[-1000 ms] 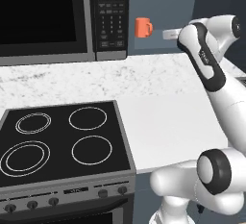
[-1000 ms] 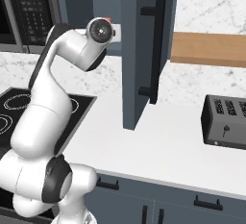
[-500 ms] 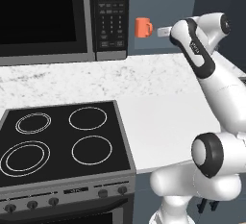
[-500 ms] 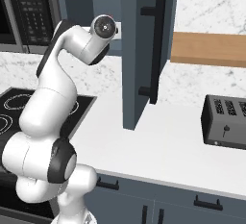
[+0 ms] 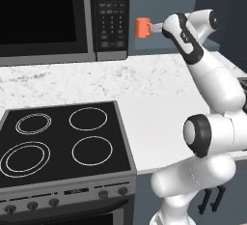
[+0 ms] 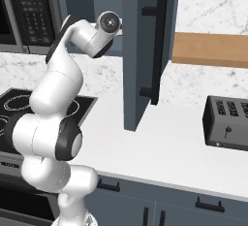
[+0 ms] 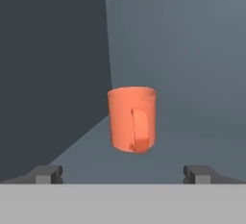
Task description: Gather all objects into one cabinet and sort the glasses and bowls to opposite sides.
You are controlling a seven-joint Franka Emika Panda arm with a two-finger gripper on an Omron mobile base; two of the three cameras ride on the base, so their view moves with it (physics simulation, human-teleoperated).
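We have the arm raised high, reaching into the open dark slate-blue wall cabinet [image 6: 140,50], whose door with the long black bar handle [image 6: 156,50] stands swung out over the counter.

The pincer [image 7: 123,174] is released: in the hand view the two finger tips [image 7: 44,174] sit wide apart at the bottom, with nothing between them. The orange cup [image 7: 132,118] stands straight ahead of the pincer and a little above the tip line, apart from both fingers. It is upright on the cabinet floor, near the inner corner where the side wall meets the back wall. A handle-like strip on its side faces the pincer. In the left base view the same orange cup [image 5: 143,27] shows just beyond the wrist, beside the microwave [image 5: 62,19].

We judge the step in hand to be either the approach to grasp this cup or the retreat after placing it; these frames alone do not settle which.

If grasping, we should:
- keep the cup centred between the tips;
- advance straight along the hand's axis until the tips flank the body;
- close across the round wall, not on the handle strip;
- mind the side wall to the pincer's left, since clearance there looks tight.

If retreating, we should pull straight back so neither finger clips the cup.
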